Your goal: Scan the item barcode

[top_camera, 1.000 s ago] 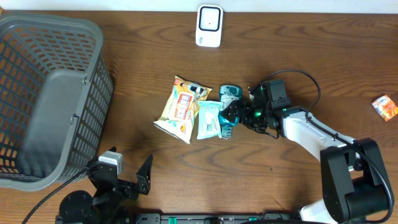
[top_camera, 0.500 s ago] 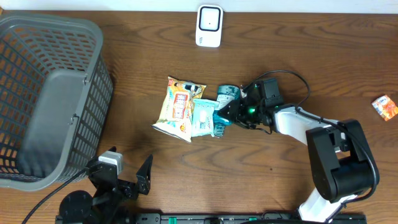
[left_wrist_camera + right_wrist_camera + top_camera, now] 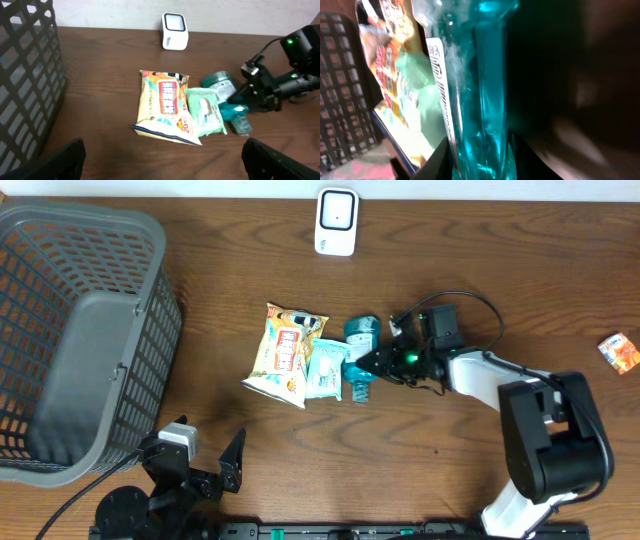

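Note:
A teal bottle (image 3: 361,348) lies on the wooden table against a green wipes pack (image 3: 326,370) and a yellow-orange snack bag (image 3: 285,352). My right gripper (image 3: 378,364) is shut on the bottle; in the right wrist view the teal bottle (image 3: 490,90) fills the gap, with dark fingers (image 3: 432,165) pressing on both sides. The white barcode scanner (image 3: 337,221) stands at the table's far edge. My left gripper (image 3: 165,170) stands open and holds nothing, raised at the near edge, well short of the items.
A grey mesh basket (image 3: 150,270) occupies the left side. A small orange packet (image 3: 619,351) lies at the far right. The right arm's cable loops above the right gripper.
The right gripper went from wide open to closed around the teal bottle. The bottle, wipes and snack bag shifted slightly left. The left arm stayed still.

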